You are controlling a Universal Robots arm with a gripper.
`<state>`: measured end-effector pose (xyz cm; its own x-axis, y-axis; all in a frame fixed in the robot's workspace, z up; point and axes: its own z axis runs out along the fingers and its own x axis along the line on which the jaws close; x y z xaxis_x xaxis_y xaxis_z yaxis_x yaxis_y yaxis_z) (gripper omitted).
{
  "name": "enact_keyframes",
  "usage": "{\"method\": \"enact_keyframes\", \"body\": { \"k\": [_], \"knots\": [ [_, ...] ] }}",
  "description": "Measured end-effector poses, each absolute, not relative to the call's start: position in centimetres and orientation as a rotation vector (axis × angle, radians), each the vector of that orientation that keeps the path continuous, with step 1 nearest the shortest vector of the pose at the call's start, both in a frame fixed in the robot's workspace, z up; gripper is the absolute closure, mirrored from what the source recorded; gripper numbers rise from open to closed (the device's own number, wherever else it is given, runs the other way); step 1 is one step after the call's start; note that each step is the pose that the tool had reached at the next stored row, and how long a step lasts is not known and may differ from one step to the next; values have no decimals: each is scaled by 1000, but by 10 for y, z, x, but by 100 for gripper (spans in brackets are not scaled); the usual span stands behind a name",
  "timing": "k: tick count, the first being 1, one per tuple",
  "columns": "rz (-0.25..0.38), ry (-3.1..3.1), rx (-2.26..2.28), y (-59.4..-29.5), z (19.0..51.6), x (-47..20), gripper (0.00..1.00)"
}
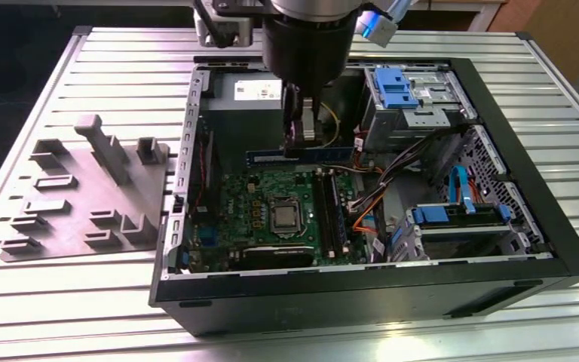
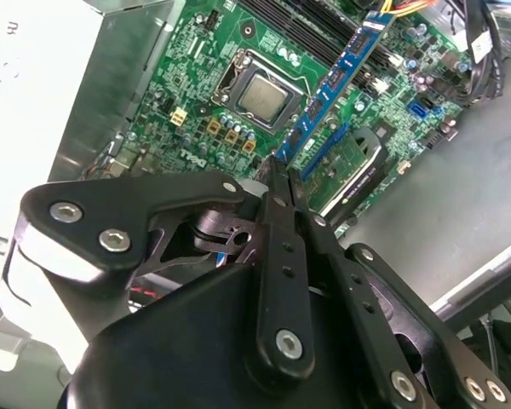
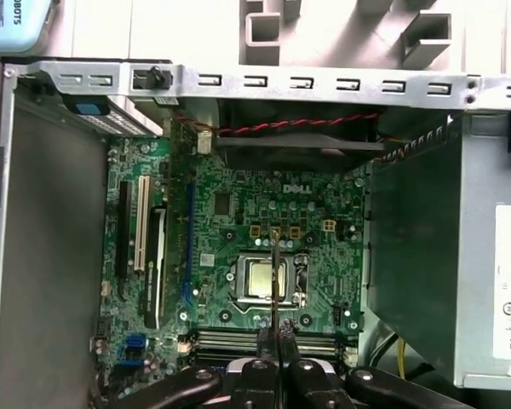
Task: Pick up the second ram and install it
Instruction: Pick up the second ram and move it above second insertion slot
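While the end effector [image 1: 300, 147] hangs inside the open PC case [image 1: 370, 290], I read the pick as done. Its fingers [image 2: 281, 239] are pinched narrow on the second ram [image 1: 266, 156], gripping it approx mid-length in the exterior view. The stick is held level in the air over the far side of the motherboard [image 1: 249, 196], beyond the CPU socket [image 1: 286, 216]. It's clear of the board as far as I can judge. In the second wrist view it runs out from the fingertips, above the board.

Install isn't done. The stick isn't seated in the mem slots [image 1: 330, 207], which run near-to-far at the exterior view's right of the CPU, and it looks crosswise to them atm. The grey fixture tray [image 1: 88, 196] sits on the table [image 1: 320, 339] at the exterior view's left of the case, well apart from the ram.
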<state>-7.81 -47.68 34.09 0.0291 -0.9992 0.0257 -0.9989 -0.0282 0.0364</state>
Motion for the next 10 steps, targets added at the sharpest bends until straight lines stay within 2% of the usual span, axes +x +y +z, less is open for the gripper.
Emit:
{"method": "enact_keyframes", "body": {
  "k": [10],
  "knots": [
    [-11,-2159,2221,-477,323,-78,88]
  ]
}}
